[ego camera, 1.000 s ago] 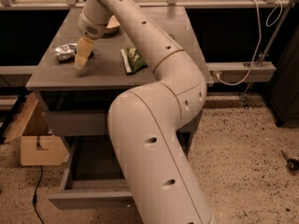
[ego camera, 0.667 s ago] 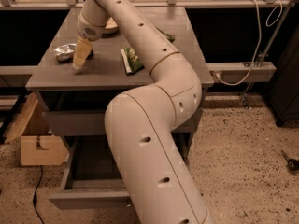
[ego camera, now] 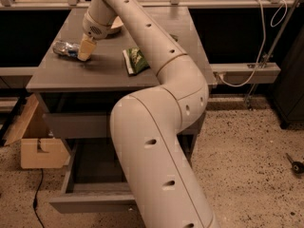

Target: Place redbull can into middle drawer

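The redbull can (ego camera: 64,48) lies on its side at the back left of the grey table top (ego camera: 104,72), silver with blue patches. My gripper (ego camera: 85,49) points down onto the table right beside the can's right end, touching or almost touching it. The middle drawer (ego camera: 88,172) is pulled out low under the table. Its long grey front panel (ego camera: 88,203) faces the camera, and the knob shows just left of my arm.
A green-and-white snack bag (ego camera: 137,60) lies mid-table, right of the gripper. A tan dish (ego camera: 115,25) sits behind the wrist. A shut drawer front (ego camera: 78,125) is above the open one. A cardboard box (ego camera: 40,148) stands on the floor at left. Cables (ego camera: 273,18) hang at right.
The gripper stays next to the can's right end, shifted only slightly. The arm's lower links have swung a little to the right.
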Robot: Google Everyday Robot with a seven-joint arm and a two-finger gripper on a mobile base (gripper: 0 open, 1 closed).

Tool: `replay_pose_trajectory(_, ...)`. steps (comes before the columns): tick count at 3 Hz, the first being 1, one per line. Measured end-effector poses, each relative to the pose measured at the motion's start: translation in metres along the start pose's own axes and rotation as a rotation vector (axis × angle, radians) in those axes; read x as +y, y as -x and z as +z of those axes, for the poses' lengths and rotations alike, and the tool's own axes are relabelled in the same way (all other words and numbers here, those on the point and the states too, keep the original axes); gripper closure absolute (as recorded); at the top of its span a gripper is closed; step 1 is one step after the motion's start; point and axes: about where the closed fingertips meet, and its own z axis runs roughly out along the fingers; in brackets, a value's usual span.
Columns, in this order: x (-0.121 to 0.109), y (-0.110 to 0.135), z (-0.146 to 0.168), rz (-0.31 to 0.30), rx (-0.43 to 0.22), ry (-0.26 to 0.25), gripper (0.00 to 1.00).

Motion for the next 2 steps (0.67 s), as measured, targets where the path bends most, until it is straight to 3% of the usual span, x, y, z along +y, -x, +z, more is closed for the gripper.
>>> replay_pose_trajectory(1, -0.0033, -0.0005, 0.0007, 0.024, -0.016, -0.01, 0.94)
replay_pose_trajectory(2, -0.0063, -0.0037, -0.0027, 0.049, -0.025, -0.024, 1.0)
